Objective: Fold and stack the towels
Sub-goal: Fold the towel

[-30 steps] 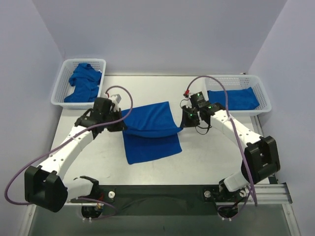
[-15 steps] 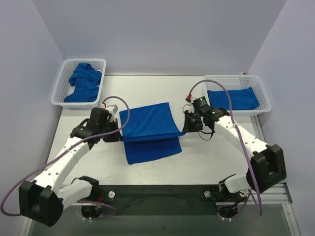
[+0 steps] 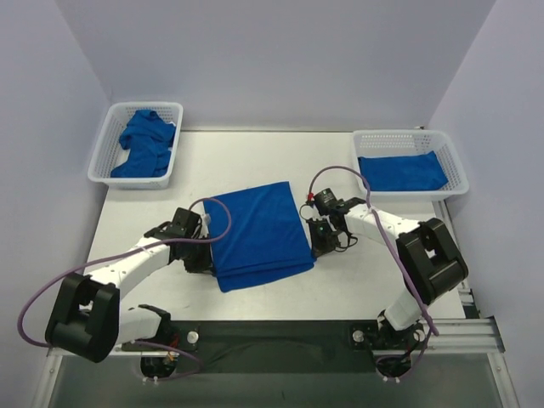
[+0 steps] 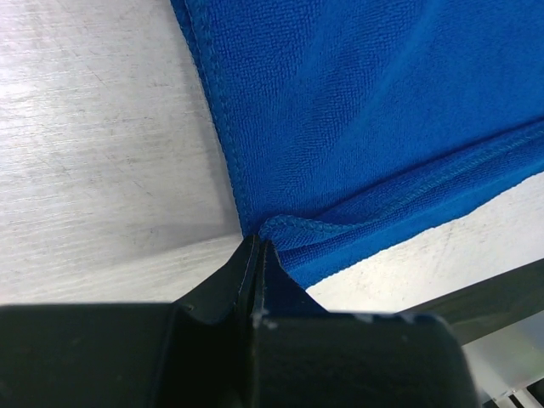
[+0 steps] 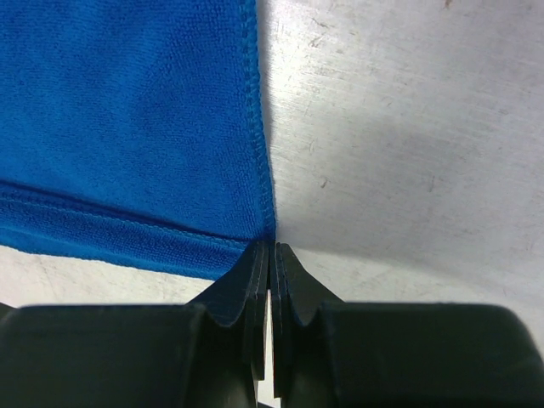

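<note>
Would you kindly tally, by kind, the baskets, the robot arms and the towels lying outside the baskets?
White mesh baskets: 2
Robot arms: 2
Towel outside the baskets: 1
Total: 5

Table behind the towel lies bare between left basket and right basket.

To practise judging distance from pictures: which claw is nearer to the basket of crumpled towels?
Left. The left claw grips the centre towel at its near-left corner, below and right of that basket. The right claw grips the near-right corner, farther away.
</note>
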`<action>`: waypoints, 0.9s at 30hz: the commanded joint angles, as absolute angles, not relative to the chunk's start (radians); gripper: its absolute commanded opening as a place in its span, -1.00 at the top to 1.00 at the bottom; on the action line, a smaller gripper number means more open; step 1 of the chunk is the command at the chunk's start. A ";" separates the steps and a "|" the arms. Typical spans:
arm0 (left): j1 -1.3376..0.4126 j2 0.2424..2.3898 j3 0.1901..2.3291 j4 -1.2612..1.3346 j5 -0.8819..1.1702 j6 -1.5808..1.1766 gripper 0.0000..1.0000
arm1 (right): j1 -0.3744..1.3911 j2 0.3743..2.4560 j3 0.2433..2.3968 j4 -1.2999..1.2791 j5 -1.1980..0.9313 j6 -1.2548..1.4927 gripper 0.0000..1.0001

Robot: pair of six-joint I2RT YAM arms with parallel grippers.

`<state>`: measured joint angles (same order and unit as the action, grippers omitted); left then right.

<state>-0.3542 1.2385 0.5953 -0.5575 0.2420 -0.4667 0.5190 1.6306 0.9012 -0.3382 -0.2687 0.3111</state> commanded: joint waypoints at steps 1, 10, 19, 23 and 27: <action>-0.359 1.258 0.594 -0.505 0.271 -0.479 0.93 | 0.532 1.626 0.891 -0.350 -0.241 0.293 1.00; -0.359 1.148 0.655 -0.647 0.379 -0.451 -0.09 | 0.537 1.523 0.897 -0.422 -0.232 0.264 0.31; -0.364 1.014 0.721 -0.644 0.362 -0.486 -0.63 | 0.551 1.379 1.006 -0.511 -0.252 0.178 0.14; -0.376 1.126 0.771 -0.568 0.324 -0.472 -0.57 | 0.564 1.457 1.067 -0.496 -0.270 0.178 0.14; -0.423 1.262 0.824 -0.529 0.284 -0.405 -0.56 | 0.575 1.497 1.063 -0.448 -0.278 0.198 0.14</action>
